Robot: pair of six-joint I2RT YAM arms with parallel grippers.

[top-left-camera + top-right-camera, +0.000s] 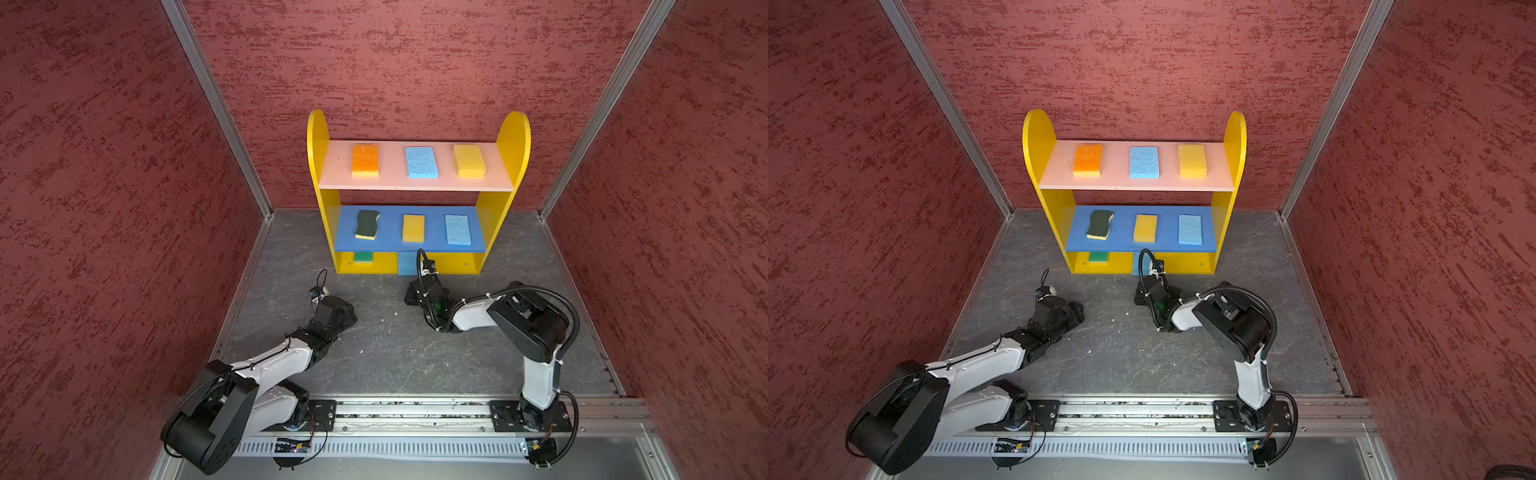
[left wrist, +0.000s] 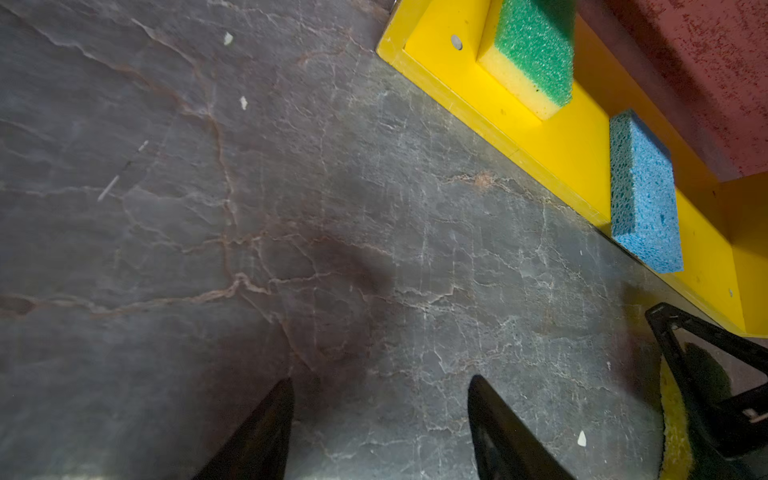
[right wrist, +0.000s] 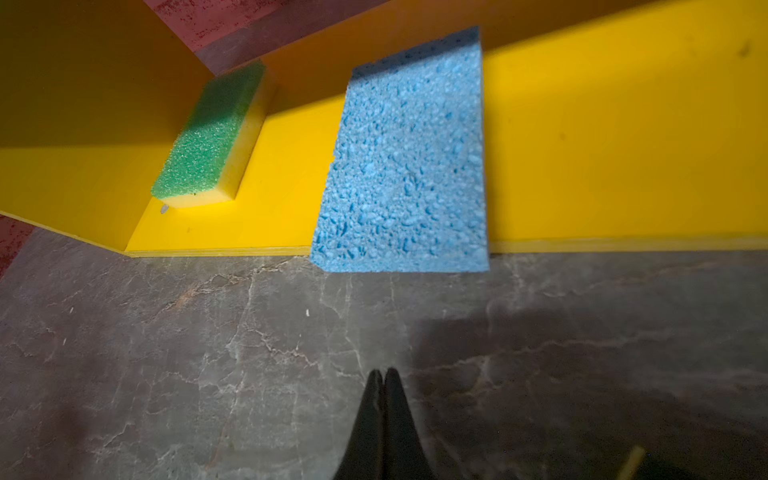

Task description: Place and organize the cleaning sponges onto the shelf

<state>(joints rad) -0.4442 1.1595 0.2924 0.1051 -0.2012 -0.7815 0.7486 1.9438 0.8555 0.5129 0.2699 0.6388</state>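
Nearly there: your left end effector (image 2: pixel 380 419) hangs with its jaws well apart and empty over the grey stone-look tabletop (image 1: pixel 374 365), and your right end effector (image 3: pixel 384 378) is pinched shut on nothing. Beside it a wavy dark-green-on-yellow foam scourer (image 2: pixel 675 419), partly hidden, looks like the last piece off the yellow-sided shelf (image 1: pixel 513 137). The base holds a green-topped yellow sponge (image 3: pixel 208 137) and a light blue foam block (image 3: pixel 405 166) overhanging the front edge. Three more line the blue middle board (image 1: pixel 390 241), three the pale pink upper board (image 1: pixel 390 183).
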